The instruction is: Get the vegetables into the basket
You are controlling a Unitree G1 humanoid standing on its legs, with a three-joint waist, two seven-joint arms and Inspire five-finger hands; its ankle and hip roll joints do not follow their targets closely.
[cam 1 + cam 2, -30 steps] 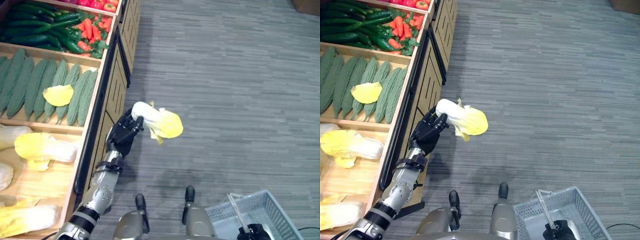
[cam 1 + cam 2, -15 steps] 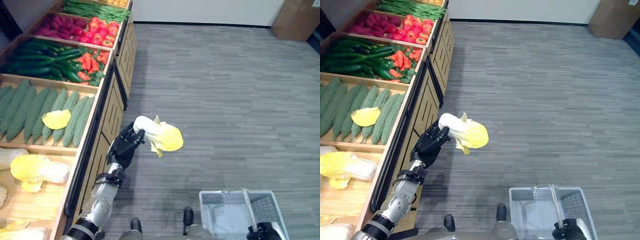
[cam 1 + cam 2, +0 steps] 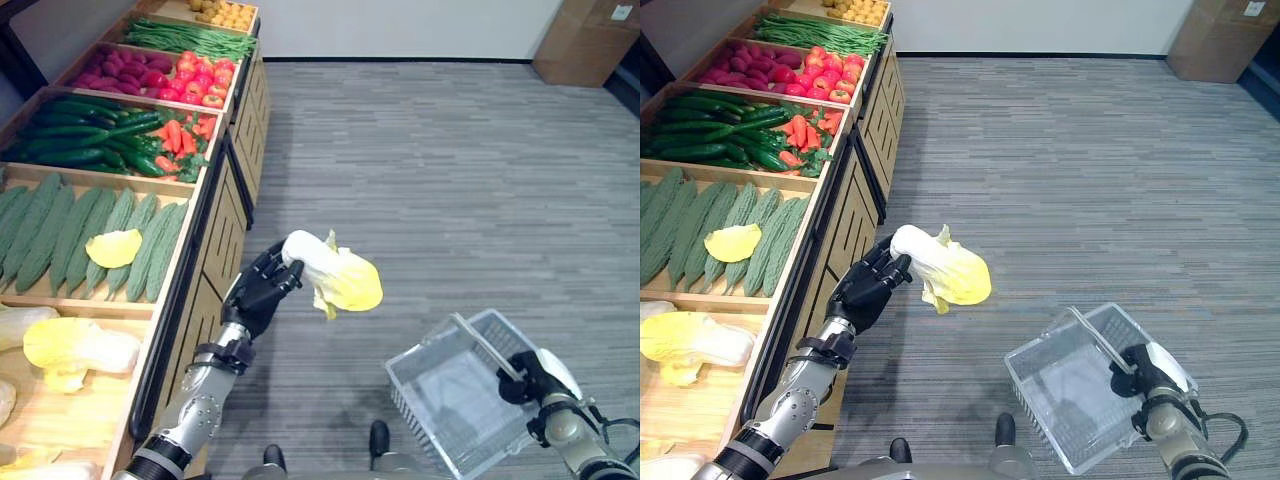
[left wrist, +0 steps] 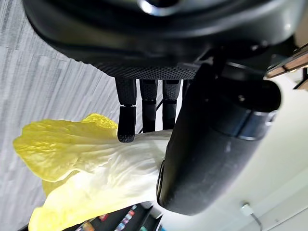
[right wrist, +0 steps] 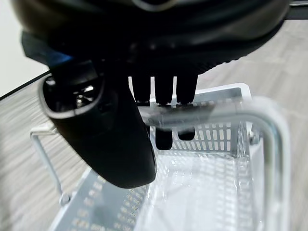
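No text, label, number or sign can be read anywhere in these views.

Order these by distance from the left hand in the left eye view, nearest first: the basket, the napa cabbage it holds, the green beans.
1. napa cabbage, held in the left hand.
2. basket, lower right, on the right hand.
3. green beans, far bin, upper left.
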